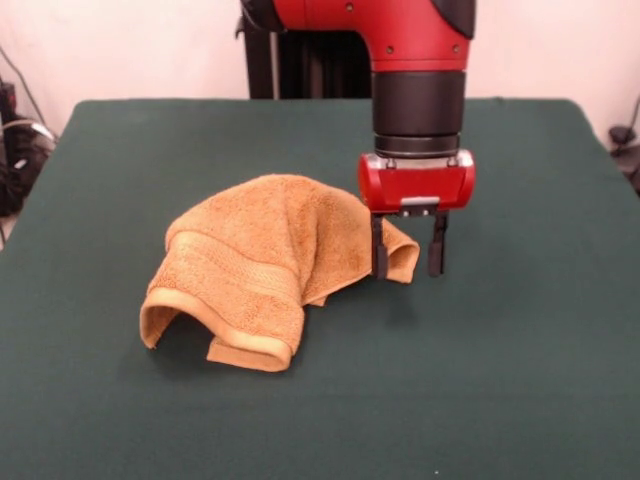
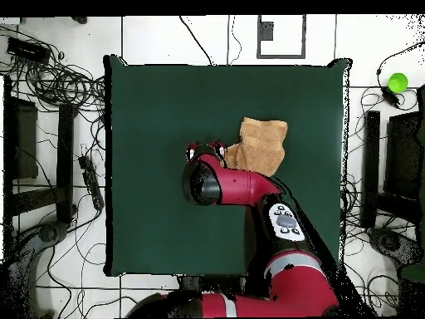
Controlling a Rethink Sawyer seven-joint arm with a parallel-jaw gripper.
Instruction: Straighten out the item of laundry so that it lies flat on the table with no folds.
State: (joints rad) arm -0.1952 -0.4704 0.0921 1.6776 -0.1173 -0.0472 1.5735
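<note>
The orange-tan towel [image 1: 265, 260] lies bunched in a humped heap near the middle of the dark green table [image 1: 520, 360], with its hemmed edges folded under at the front. My gripper [image 1: 408, 274] hangs down at a tilt at the towel's right end. It is open, and the towel's right corner lies behind its two black fingers [image 1: 380, 255], low above the table. In the overhead view the towel [image 2: 264, 143] shows beside the arm's red wrist [image 2: 207, 154], which hides the fingers.
The red arm [image 2: 274, 216] reaches in from the table's robot side. The black pedestal [image 1: 300, 60] stands behind the table's far edge. Cables, dark stands and a green ball [image 2: 398, 82] lie on the floor around the table [image 2: 149, 116].
</note>
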